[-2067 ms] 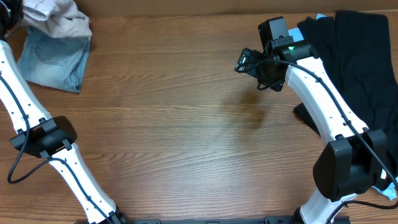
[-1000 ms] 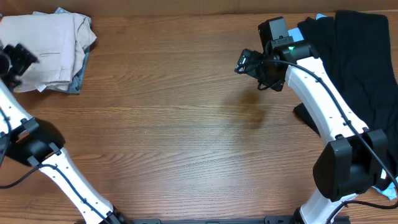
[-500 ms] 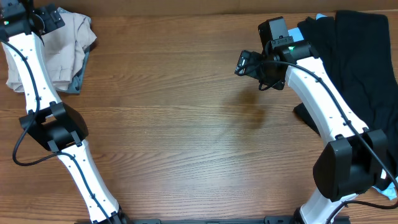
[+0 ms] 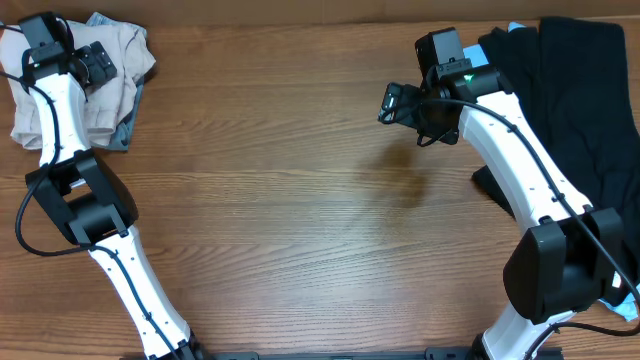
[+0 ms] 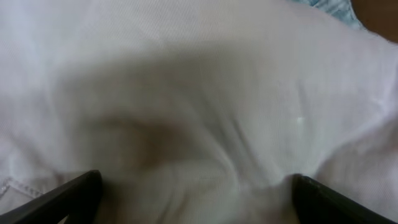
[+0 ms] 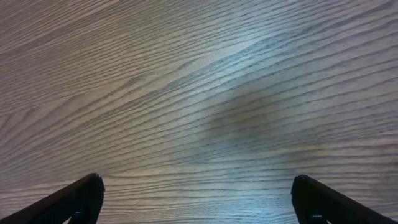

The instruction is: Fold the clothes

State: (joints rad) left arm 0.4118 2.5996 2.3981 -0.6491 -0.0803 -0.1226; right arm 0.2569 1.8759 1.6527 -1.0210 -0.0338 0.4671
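Observation:
The cream-beige shorts point(image 4: 128, 55) lie in a loose heap at the table's far left corner, on top of a light blue garment point(image 4: 124, 136) that peeks out at the edges. My left gripper point(image 4: 97, 62) hovers just over the shorts, open, with nothing pinched. In the left wrist view the cream cloth point(image 5: 205, 93) fills the frame between the spread fingers point(image 5: 74, 199) of the left gripper point(image 5: 198, 200). A black garment point(image 4: 585, 90) lies at the far right. My right gripper point(image 4: 392, 102) hangs open over bare wood; in its wrist view the right gripper point(image 6: 198, 199) has only table beneath it.
The wooden table point(image 4: 300, 210) spans the middle between the arms. The right arm's white links point(image 4: 520, 170) cross in front of the black garment. A small light blue scrap point(image 4: 625, 306) shows at the near right edge.
The left arm laid the cream shorts down on the blue garment, opened its jaws, and came down low over the pile. The right arm has not moved.

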